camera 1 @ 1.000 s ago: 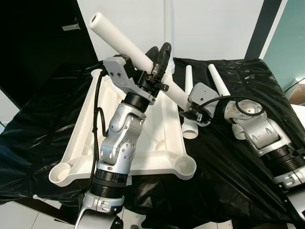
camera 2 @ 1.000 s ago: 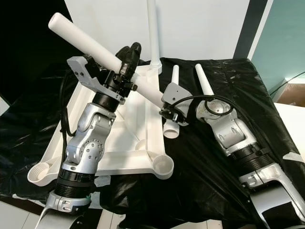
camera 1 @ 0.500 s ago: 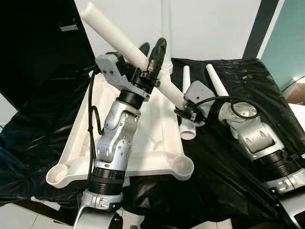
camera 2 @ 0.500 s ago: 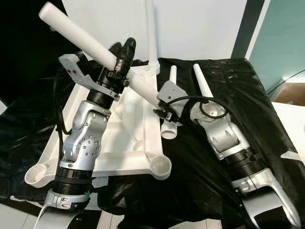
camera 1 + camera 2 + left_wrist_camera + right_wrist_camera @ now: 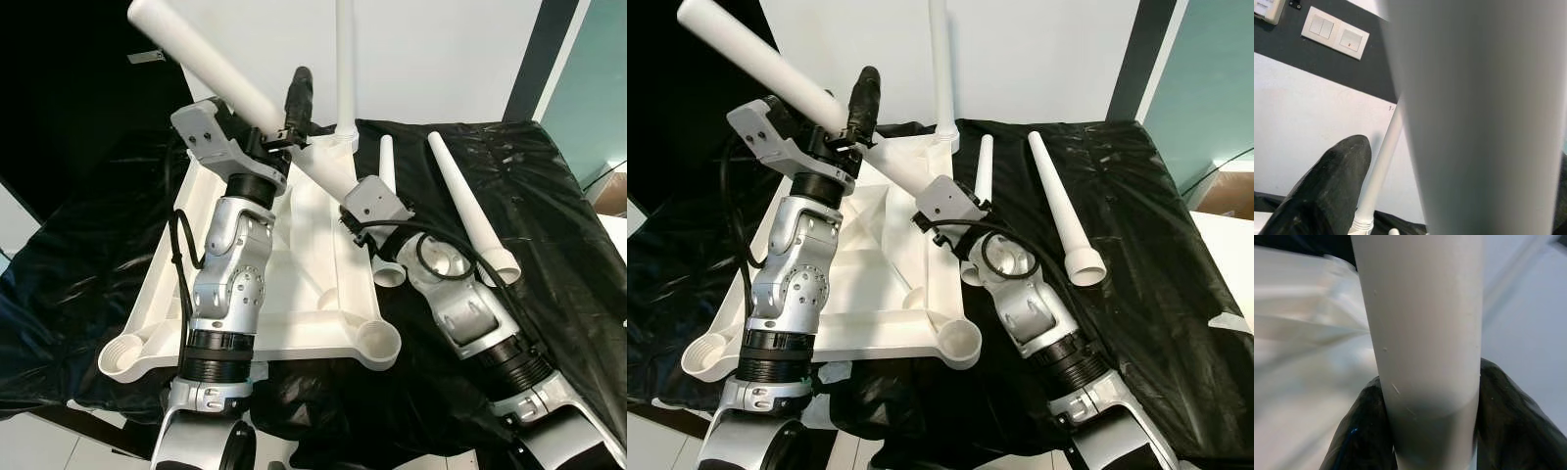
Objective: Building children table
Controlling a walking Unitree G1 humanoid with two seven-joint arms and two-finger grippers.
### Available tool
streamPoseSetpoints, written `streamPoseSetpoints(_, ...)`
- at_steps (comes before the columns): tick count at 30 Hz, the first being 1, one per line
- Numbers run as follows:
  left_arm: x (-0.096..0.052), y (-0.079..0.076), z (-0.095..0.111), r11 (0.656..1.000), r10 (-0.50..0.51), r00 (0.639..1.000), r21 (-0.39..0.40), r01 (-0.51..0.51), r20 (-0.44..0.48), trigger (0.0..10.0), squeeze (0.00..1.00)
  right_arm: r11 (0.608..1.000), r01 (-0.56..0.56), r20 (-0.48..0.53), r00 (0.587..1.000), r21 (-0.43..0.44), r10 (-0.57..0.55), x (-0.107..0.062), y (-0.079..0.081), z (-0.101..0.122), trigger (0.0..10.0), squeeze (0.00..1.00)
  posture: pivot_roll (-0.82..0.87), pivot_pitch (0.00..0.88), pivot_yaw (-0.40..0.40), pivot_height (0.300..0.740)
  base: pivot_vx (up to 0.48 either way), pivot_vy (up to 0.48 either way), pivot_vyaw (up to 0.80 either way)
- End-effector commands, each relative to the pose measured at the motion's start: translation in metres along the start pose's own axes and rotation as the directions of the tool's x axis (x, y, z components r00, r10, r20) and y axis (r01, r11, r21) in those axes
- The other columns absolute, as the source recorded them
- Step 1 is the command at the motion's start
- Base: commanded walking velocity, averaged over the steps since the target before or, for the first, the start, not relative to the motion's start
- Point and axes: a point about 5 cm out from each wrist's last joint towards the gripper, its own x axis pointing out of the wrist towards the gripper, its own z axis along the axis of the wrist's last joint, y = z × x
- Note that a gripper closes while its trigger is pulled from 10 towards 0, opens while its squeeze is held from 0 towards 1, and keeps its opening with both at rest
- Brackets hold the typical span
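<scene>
The white table top point(image 5: 299, 294) lies upside down on black cloth, and one white leg point(image 5: 345, 69) stands upright in its far corner socket. A second white leg point(image 5: 211, 64) slants from high on the left down over the table top. My left gripper point(image 5: 277, 119) is open around its middle, with one black finger point(image 5: 1327, 186) beside the leg point(image 5: 1479, 117). My right gripper point(image 5: 1430, 426) is shut on the leg's lower end point(image 5: 328, 176), with a finger point(image 5: 1359, 431) pressed against it on each side. Two loose legs point(image 5: 385, 206) point(image 5: 470, 211) lie on the cloth to the right.
Black cloth point(image 5: 554, 186) covers the work surface, and its front edge drops to the floor. Open corner sockets point(image 5: 379, 343) point(image 5: 122, 357) sit at the table top's near corners. A white wall is behind, with a dark panel point(image 5: 69, 88) on the left carrying wall switches point(image 5: 1334, 32).
My right arm has swung left over the table top with the leg's lower end. The leg's upper end has moved further up and left. The far-right loose leg is now uncovered.
</scene>
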Motion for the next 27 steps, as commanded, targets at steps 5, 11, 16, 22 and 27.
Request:
streamPoseSetpoints(5, 0.001, -0.006, 0.003, 0.999, -0.049, 0.998, 0.01, 0.048, 0.041, 0.0, 0.0, 0.997, 0.063, 0.006, 0.998, -0.052, -0.063, -0.001, 0.005, -0.003, 0.0, 0.0, 0.01, 0.0, 0.087, 0.74, 0.0, 0.0, 0.0)
streamPoseSetpoints(11, 0.001, -0.009, 0.002, 0.998, -0.065, 0.997, 0.014, 0.064, 0.045, 0.0, 0.0, 0.994, 0.101, 0.016, 0.995, -0.047, -0.1, 0.001, 0.004, 0.0, 4.1, 0.0, 0.0, 0.0, 0.087, 0.74, 0.0, 0.0, 0.0)
streamPoseSetpoints(16, 0.001, -0.009, 0.002, 0.997, -0.073, 0.996, 0.016, 0.073, 0.046, 0.0, 0.0, 0.99, 0.132, 0.033, 0.991, -0.042, -0.131, 0.003, 0.003, 0.004, 10.0, 0.0, 0.0, 0.0, 0.088, 0.74, 0.0, 0.0, 0.0)
streamPoseSetpoints(22, 0.0, -0.011, 0.001, 0.995, -0.095, 0.995, 0.034, 0.094, 0.042, 0.0, 0.0, 0.999, -0.008, 0.081, 0.997, 0.041, 0.005, 0.002, 0.007, 0.016, 10.0, 1.0, 0.01, 0.0, 0.086, 0.74, 0.0, 0.0, 0.0)
streamPoseSetpoints(27, -0.001, -0.012, 0.0, 0.994, -0.104, 0.994, 0.041, 0.102, 0.042, 0.0, 0.0, 0.979, -0.202, 0.101, 0.975, 0.033, 0.198, 0.0, -0.002, 0.026, 10.0, 0.0, 0.01, 0.0, 0.084, 0.74, 0.0, 0.0, 0.0)
